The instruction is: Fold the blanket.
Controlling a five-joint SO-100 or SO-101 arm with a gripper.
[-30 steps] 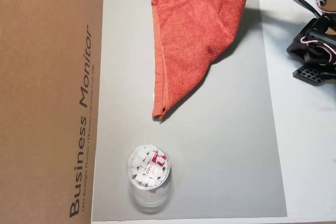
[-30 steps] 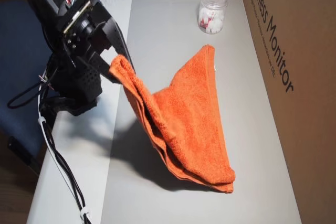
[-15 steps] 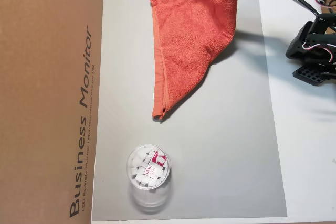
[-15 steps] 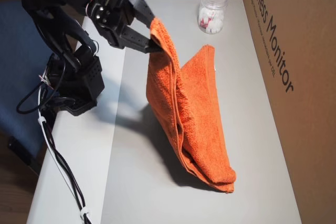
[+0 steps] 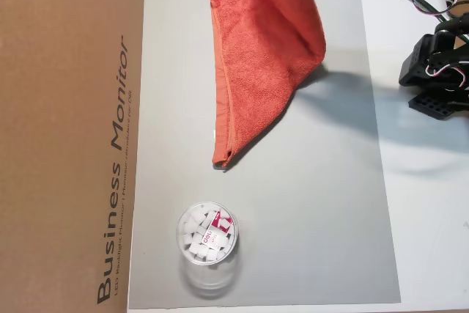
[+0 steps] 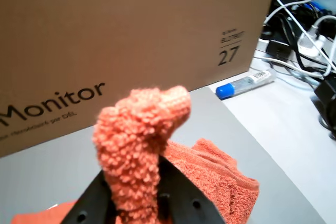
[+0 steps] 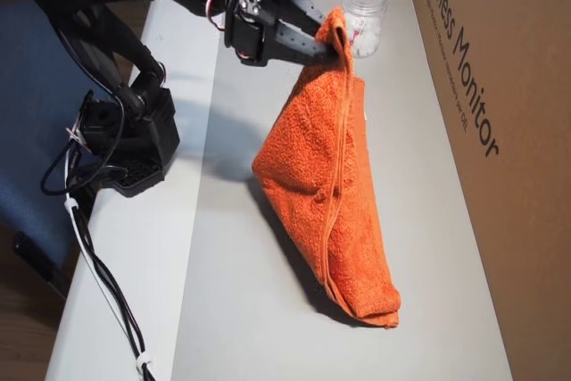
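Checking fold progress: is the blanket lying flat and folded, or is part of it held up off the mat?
Partly lifted. The gripper pinches one corner of the blanket in the air; its far end rests doubled on the mat.

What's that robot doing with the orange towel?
The black robot arm's gripper is pinching one corner of the orange-red terry-cloth towel and holding it up above the grey mat. The rest of the towel drapes down, its far end resting on the mat. A clear plastic jar stands nearby.
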